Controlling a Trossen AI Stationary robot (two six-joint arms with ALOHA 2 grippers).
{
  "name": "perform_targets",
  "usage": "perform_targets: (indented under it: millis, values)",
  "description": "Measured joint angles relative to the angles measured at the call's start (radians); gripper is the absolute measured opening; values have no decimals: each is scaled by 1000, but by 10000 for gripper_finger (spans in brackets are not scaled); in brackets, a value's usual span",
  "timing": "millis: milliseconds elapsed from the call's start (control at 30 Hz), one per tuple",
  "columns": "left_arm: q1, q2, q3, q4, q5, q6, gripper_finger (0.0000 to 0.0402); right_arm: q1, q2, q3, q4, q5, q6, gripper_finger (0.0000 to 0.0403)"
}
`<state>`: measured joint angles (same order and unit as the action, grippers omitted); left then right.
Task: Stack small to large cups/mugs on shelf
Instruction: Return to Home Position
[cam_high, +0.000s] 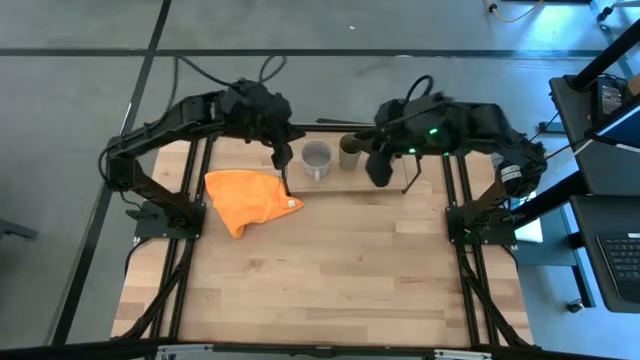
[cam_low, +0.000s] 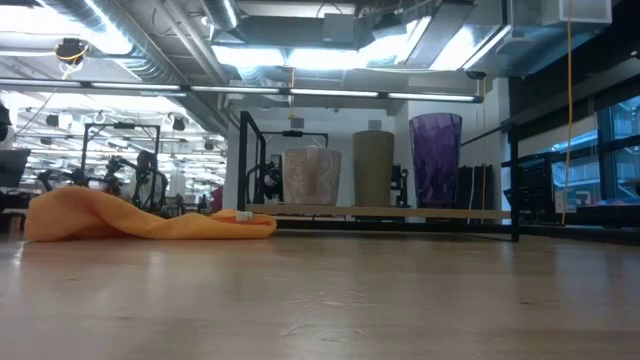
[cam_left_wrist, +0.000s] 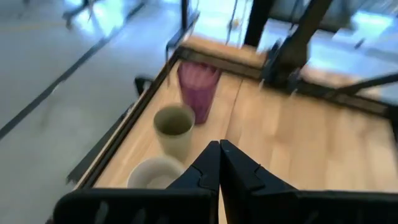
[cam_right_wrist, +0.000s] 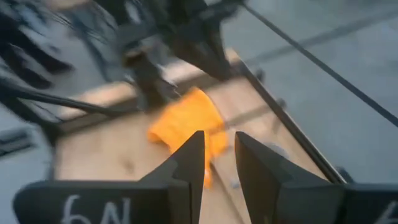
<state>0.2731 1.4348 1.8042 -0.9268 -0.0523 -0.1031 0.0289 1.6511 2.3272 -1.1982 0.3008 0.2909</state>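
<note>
Three cups stand upright in a row on the shelf (cam_low: 380, 211) at the table's far middle: the grey mug (cam_low: 312, 177), the olive-green cup (cam_low: 373, 168) and the purple ribbed cup (cam_low: 436, 160). They also show in the left wrist view as the mug (cam_left_wrist: 155, 174), the olive cup (cam_left_wrist: 174, 127) and the purple cup (cam_left_wrist: 198, 90). My left gripper (cam_left_wrist: 219, 158) is shut and empty, raised above the shelf's left end (cam_high: 280, 155). My right gripper (cam_right_wrist: 217, 155) is open and empty, raised over the shelf's middle, above the olive-green cup.
An orange cloth (cam_high: 250, 200) lies crumpled on the table just in front of the shelf's left end; it also shows in the low view (cam_low: 130, 218) and the right wrist view (cam_right_wrist: 193, 121). The near half of the wooden table (cam_high: 330, 280) is bare.
</note>
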Motion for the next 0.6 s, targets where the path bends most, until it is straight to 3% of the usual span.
perform_targets:
  millis: [167,400,500,600]
  values:
    - [35,-81,1,79,116,-5,0,0,-78,2,115,-102,-43,91]
    - [62,-224,-48,114,105,-58,0,7,-169,-5,119,-111,-86,91]
    - [43,-323,-220,282,70,-123,0,14,-188,-82,156,-112,-84,91]
    - [3,-416,-483,569,93,-219,0,20,-196,-248,361,-200,-92,91]
